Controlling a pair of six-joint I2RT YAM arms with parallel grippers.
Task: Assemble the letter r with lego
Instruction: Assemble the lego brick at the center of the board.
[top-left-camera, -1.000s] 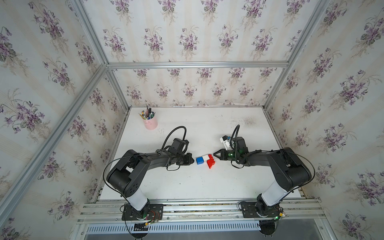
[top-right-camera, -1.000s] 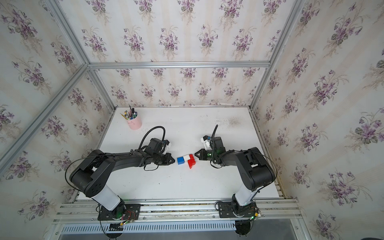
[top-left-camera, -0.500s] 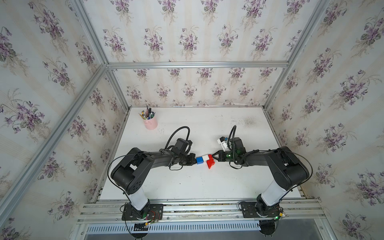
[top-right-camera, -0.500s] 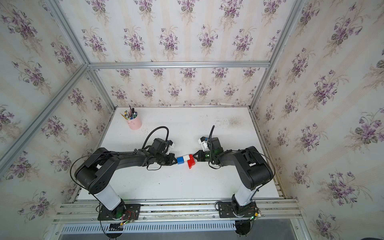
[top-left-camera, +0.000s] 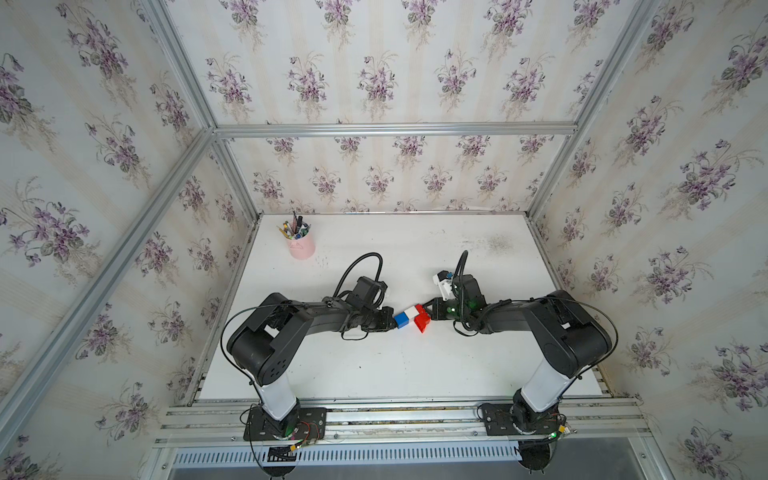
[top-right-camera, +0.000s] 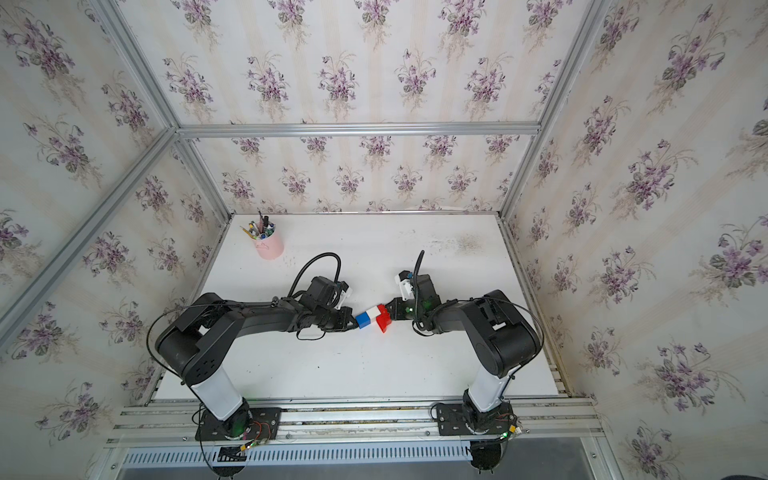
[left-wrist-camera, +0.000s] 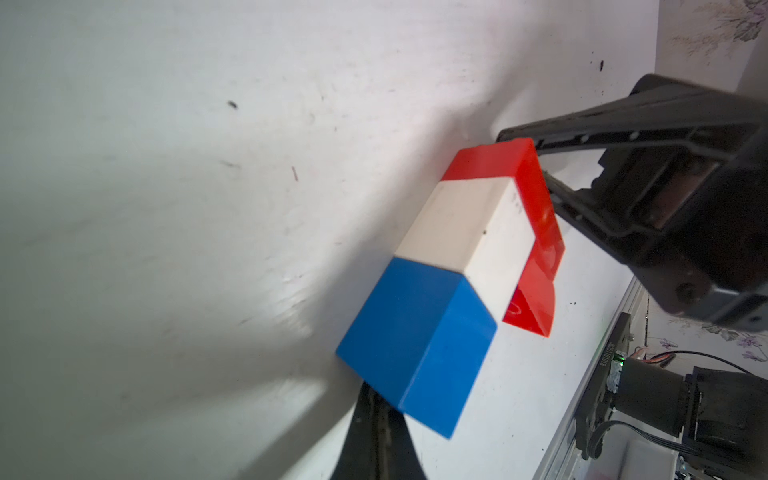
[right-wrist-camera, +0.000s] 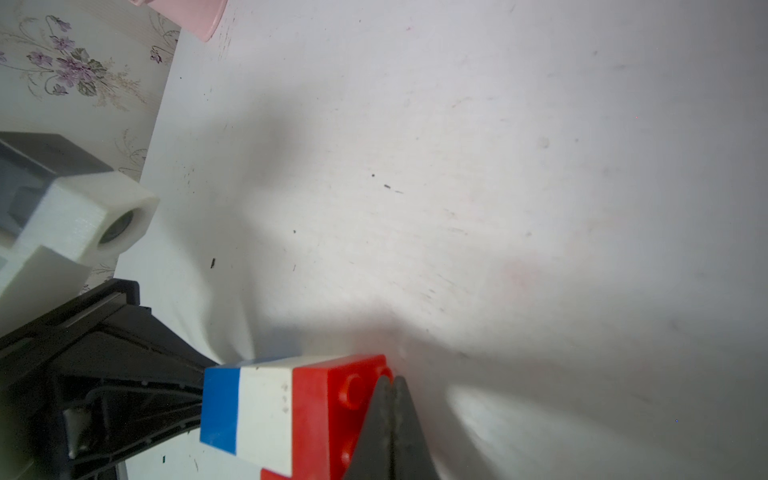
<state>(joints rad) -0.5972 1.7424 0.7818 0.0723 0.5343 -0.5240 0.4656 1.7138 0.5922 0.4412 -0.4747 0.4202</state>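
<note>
My left claw and right claw, both pinched shut, butt against opposite ends of the letter r between them; it looks fully joined, so I judge only final seating remains.

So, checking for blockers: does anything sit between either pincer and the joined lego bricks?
Nothing visible. The shut left pincer sits against the blue brick, the shut right pincer against the red bricks.
</note>
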